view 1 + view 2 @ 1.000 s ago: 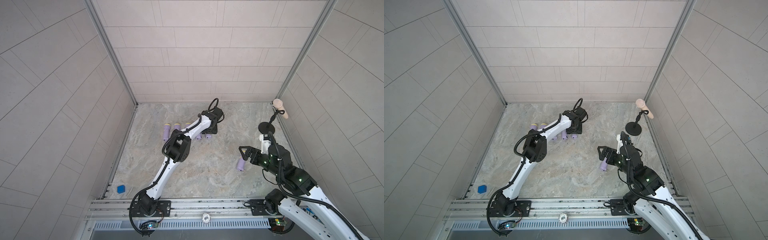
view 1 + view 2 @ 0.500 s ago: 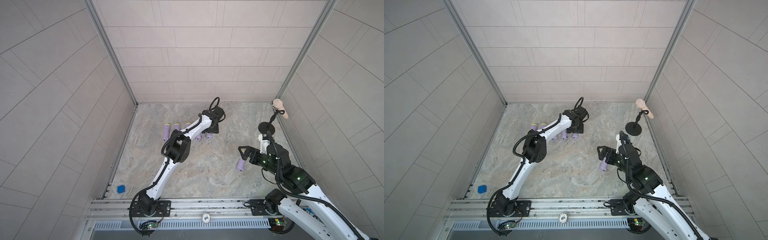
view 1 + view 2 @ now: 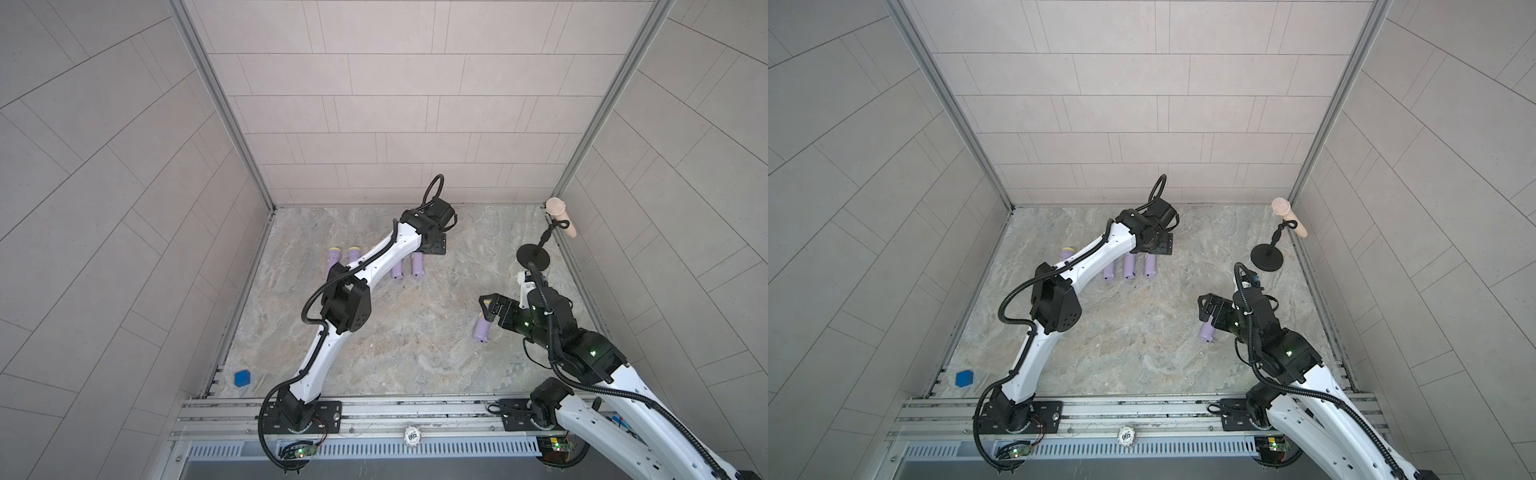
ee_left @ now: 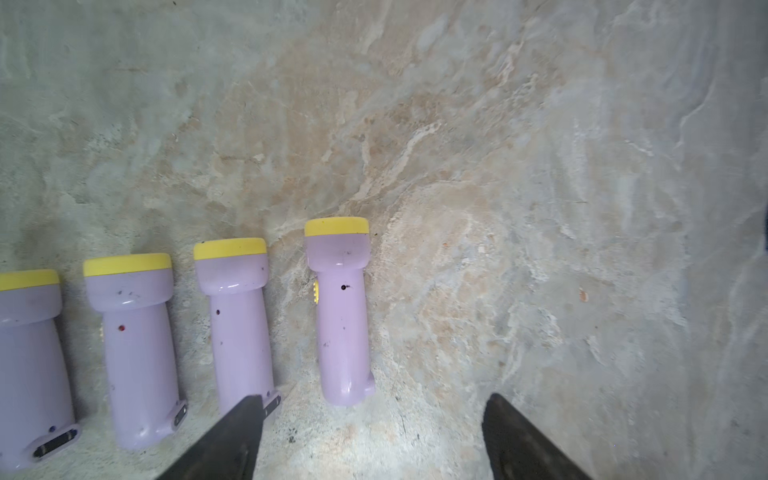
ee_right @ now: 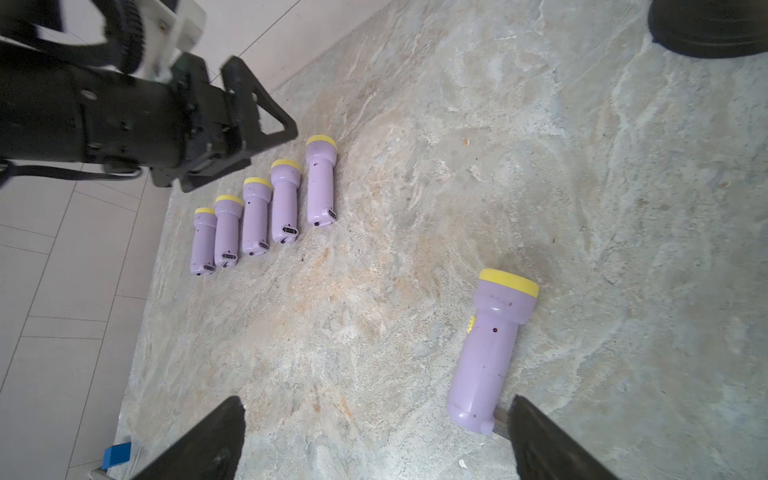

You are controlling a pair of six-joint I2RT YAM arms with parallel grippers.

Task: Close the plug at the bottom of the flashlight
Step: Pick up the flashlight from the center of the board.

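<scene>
The lone flashlight (image 5: 492, 353) lies toward the right edge of the surface (image 5: 623, 208). Its plug end is just beside one of your right fingers (image 5: 544, 440), and its yellow head points away along their reach. Those fingers stand wide and empty. Your left fingers (image 4: 232, 436), also spread and empty, hover over the row of flashlights (image 4: 137, 353), well apart, so the right ones are nearer.

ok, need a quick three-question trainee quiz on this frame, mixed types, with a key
1. How many purple flashlights lie in the row by the left gripper?
2. True or false: the left gripper's jaws are clamped on a flashlight.
3. What lies nearest the right gripper? A) blue block B) lone flashlight C) black stand

Key: 1) five. 2) false, the jaws stand apart with nothing gripped. 3) B.
</scene>
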